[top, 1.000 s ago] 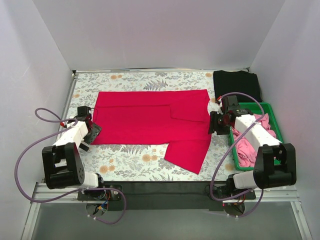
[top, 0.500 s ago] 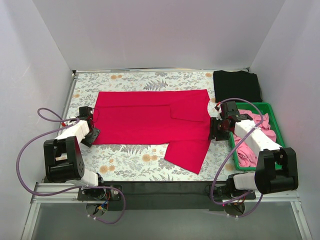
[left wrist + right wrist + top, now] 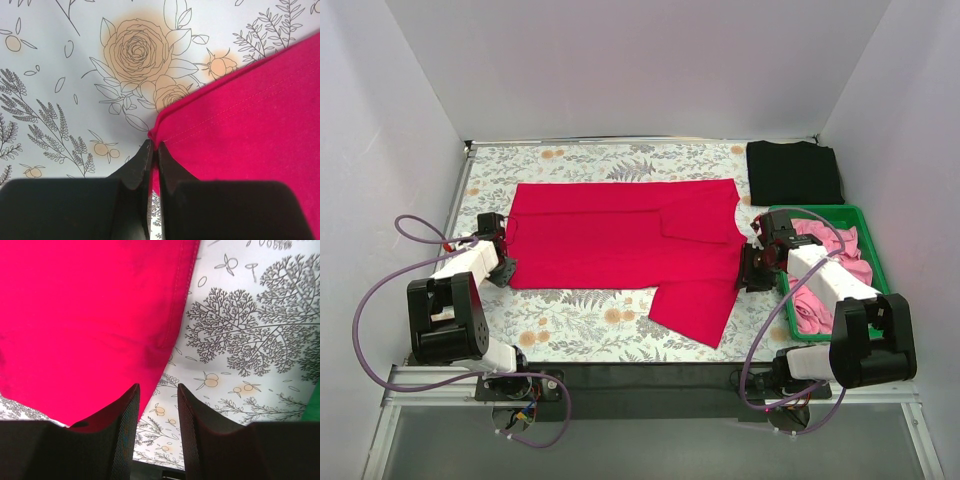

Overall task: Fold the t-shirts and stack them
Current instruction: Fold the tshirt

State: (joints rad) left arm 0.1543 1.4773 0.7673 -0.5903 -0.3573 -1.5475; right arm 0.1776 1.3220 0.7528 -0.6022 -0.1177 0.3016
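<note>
A crimson red t-shirt lies spread flat on the floral tablecloth, with one sleeve reaching toward the near edge. My left gripper sits at the shirt's near-left corner. In the left wrist view it is shut on that corner of the red t-shirt, with cloth pinched between the jaws. My right gripper hangs low at the shirt's right edge. In the right wrist view it is open, one finger over the red t-shirt, the shirt's edge and tablecloth in the gap. A folded black t-shirt lies at the back right.
A green plastic bin at the right holds crumpled pink t-shirts, close behind my right arm. White walls enclose the table on three sides. The bin's corner shows at the edge of the right wrist view.
My left gripper has closed on the red shirt's corner. My right gripper has slid nearer along the shirt's right edge, and its jaws have narrowed a little.
</note>
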